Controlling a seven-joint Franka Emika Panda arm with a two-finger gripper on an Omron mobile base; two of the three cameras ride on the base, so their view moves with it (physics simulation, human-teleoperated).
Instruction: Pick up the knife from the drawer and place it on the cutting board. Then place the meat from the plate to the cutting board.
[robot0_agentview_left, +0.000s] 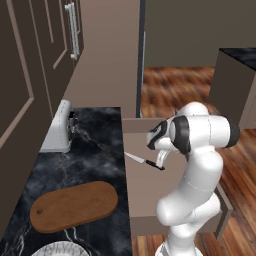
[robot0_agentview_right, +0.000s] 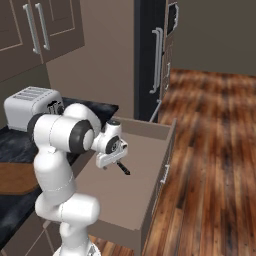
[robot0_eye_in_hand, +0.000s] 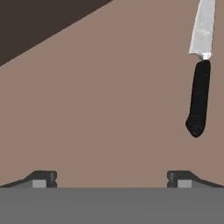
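The drawer (robot0_agentview_left: 150, 192) stands pulled out from the black marble counter, its flat tan floor bare except for the knife (robot0_agentview_left: 145, 161). The knife lies flat, black handle toward the arm and silver blade pointing at the counter. My gripper (robot0_eye_in_hand: 111, 179) hovers over the drawer floor, open and holding nothing. In the hand view the knife (robot0_eye_in_hand: 199, 96) lies at the upper right, off to the side of the fingers and not between them. The cutting board (robot0_agentview_left: 75, 206) rests on the counter left of the drawer. Only the rim of the plate (robot0_agentview_left: 60, 248) shows at the bottom edge; the meat is out of view.
A silver toaster (robot0_agentview_left: 59, 127) stands at the back of the counter, beyond the board. Upper cabinets hang above it. A tall dark cabinet (robot0_agentview_right: 157, 60) with long handles rises behind the drawer. Wooden floor (robot0_agentview_right: 215, 150) lies to the right of the drawer's front.
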